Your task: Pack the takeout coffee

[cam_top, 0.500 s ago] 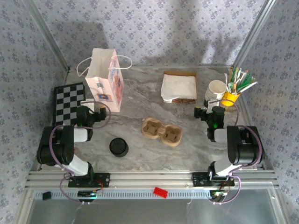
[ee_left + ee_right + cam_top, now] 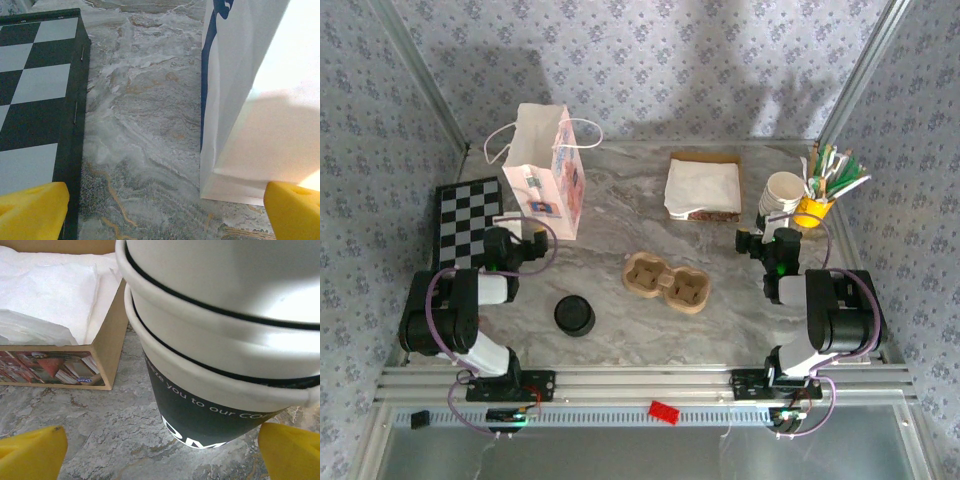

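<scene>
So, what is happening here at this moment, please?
Nothing is being held now. The left claw is open and points between the chessboard and the paper bag. The right claw is open just in front of the stack of cups. The takeout coffee stands alone on the table near the left arm, and the cardboard carrier in the middle has both wells empty. Packing has not yet begun.
</scene>
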Available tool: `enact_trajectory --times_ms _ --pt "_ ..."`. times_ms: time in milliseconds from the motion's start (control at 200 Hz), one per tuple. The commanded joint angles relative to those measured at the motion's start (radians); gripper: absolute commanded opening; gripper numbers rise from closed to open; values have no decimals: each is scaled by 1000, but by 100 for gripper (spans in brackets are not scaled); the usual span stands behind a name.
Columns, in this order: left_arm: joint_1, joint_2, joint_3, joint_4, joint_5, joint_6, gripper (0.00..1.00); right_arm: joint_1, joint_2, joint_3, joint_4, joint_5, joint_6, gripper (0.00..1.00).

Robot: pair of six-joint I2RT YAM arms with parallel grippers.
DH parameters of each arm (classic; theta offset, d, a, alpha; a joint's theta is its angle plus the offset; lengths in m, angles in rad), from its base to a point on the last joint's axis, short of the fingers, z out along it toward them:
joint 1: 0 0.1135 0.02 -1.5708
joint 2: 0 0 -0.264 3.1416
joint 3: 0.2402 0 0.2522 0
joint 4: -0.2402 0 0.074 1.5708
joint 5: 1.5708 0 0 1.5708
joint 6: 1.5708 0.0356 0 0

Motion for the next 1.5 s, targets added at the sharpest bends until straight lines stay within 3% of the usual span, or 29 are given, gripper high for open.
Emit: enact_trajectory --times_ms 0,485,695,805,1284,1424,1494 --pt "7 9 23 42 15 -13 100 -6 10 21 24 3 -13 100" --pt "7 -6 24 30 18 -11 100 -5 5 12 39 0 -15 100" --pt "7 -114 -35 43 -8 -25 100 19 -55 -57 115 31 -35 100" --pt "7 -201 -39 -36 -30 -41 100 28 -116 -82 105 39 -43 100" --pt "7 -637 -74 -425 -32 -216 100 28 -570 -61 -493 55 107 100" --pt "7 -757 -8 -648 -128 -419 100 17 -711 33 -802 121 278 99" --pt "9 -786 22 -719 -116 -479 100 -7 -771 52 -876 62 298 100"
